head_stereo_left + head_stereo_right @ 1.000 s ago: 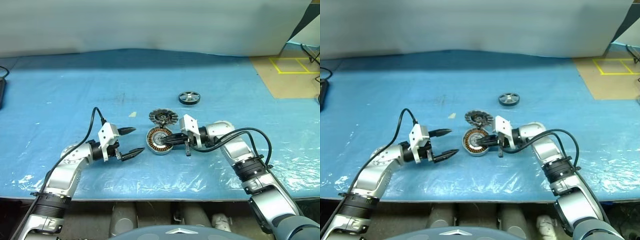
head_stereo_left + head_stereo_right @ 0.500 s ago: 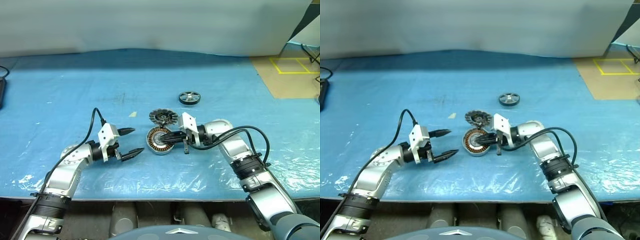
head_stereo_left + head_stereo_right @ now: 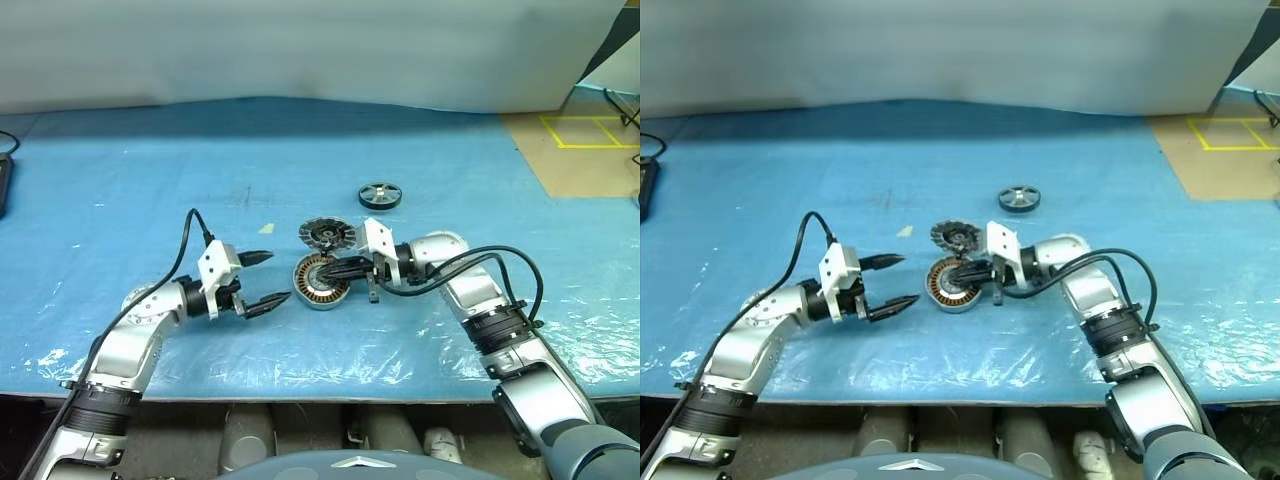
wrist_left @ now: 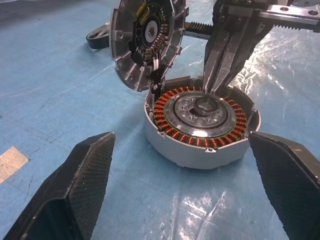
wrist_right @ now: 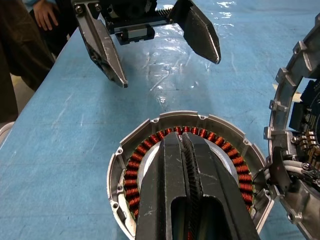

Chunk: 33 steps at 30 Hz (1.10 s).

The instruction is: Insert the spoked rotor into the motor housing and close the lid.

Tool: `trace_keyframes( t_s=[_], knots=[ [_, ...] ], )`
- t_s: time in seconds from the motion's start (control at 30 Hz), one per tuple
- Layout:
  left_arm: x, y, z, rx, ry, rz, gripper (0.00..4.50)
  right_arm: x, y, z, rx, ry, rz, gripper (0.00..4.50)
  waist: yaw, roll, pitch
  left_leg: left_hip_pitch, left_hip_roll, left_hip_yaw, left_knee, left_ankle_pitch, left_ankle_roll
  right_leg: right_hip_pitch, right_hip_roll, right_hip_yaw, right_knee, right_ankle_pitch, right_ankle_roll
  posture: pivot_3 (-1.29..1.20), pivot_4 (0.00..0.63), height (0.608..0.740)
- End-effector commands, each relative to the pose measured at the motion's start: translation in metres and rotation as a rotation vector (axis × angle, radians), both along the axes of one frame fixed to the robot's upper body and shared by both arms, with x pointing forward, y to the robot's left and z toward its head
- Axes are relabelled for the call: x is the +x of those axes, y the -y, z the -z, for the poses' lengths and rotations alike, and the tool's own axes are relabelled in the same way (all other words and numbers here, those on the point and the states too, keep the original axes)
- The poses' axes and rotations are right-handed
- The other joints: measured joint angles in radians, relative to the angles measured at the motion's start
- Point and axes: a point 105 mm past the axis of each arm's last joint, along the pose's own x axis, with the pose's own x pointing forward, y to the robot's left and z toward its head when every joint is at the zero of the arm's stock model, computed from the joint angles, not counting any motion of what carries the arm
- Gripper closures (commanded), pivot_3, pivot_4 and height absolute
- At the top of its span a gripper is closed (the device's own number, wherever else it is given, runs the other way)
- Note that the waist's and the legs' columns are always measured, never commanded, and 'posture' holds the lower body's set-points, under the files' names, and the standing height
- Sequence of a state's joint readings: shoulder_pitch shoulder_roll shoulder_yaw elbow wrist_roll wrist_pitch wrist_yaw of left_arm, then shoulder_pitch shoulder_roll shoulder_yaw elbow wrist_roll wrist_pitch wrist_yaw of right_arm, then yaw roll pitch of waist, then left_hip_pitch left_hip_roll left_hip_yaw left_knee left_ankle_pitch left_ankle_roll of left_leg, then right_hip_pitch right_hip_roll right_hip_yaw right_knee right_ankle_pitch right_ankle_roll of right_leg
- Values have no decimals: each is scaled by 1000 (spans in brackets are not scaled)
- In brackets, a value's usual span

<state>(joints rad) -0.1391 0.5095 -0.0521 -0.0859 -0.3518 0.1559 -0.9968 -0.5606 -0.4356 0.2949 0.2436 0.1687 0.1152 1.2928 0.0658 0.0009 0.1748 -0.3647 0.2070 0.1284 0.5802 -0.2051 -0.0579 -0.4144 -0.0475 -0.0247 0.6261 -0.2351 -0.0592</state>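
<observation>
The motor housing (image 3: 320,281) sits on the blue worktop (image 3: 150,190) with its lid (image 3: 327,235) hinged upright behind it; the clenched right end effector (image 3: 332,270) reaches over the copper windings and hides the silver centre in the right wrist view. The left end effector (image 3: 263,278) hovers released, just left of the housing, grasping nothing. The spoked rotor (image 3: 379,195) lies well apart behind, partly cut off by the lid in the left wrist view.
</observation>
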Motion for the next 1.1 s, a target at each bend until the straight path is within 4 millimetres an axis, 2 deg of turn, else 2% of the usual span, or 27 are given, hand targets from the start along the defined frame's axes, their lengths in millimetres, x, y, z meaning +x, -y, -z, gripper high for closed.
trace_keyframes(
  t_s=[0.03, 0.43, 0.83, 1.1],
  knots=[
    [0, 3, -13, -11, 36, 13, 0, -1, 5, -2, -5, 23, -5, 4466, 0, 0, 0, 0, 0, 0, 0, 0, 0, 0, 0, 0, 0, 0, 0, 0, 150, 740],
    [1, 2, -17, -5, 34, 9, 0, -8, 11, 6, -41, 4, -20, 4466, -1, 0, 0, -1, 0, 0, 0, 0, 0, 0, 0, 0, 0, 0, 0, 0, 150, 740],
    [3, -2, -15, 4, 30, 1, 0, -3, 6, 17, -49, -9, -10, 4466, -1, 0, 0, 0, 0, 0, 0, 0, 0, 0, 0, 0, 0, 0, 0, 0, 150, 740],
    [0, 4, -19, 1, 37, 5, 0, 2, -1, 11, -23, 9, -6, 4466, -4, 0, 0, 4, 0, 0, 0, 0, 0, 7, 0, 0, 0, 0, 0, 0, 150, 740]
  ],
)
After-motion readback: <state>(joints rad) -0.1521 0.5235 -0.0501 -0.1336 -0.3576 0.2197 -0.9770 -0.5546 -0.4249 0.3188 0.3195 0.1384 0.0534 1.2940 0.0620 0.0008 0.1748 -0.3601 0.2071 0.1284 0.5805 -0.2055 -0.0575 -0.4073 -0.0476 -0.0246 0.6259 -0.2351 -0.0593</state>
